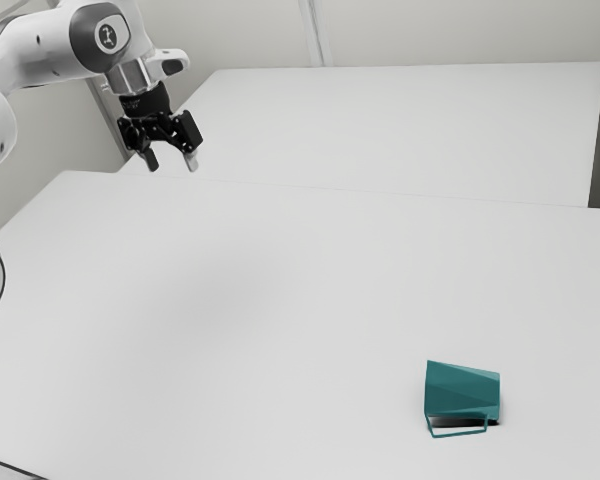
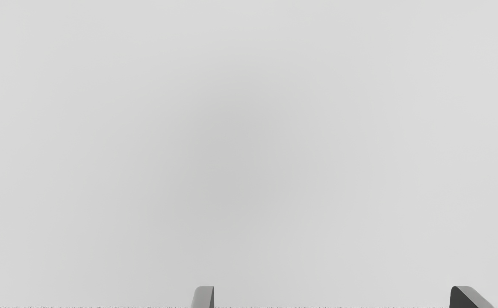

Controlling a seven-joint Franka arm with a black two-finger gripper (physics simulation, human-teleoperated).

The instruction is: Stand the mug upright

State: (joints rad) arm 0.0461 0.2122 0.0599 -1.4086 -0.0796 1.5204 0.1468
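I see a plain white table (image 1: 240, 320); beyond its far edge in the exterior view lies another pale flat surface (image 1: 400, 130), with a light grey wall (image 1: 460, 30) and a narrow upright strip (image 1: 317, 30) behind.

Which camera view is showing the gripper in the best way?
The exterior view: it shows the gripper with its black body and both fingers, standing apart. The wrist view shows its two fingertips at the bottom edge, also apart.

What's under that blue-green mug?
White table, with a dark patch, probably shadow, showing by the handle. The mug covers the rest, so I can't see what's there.
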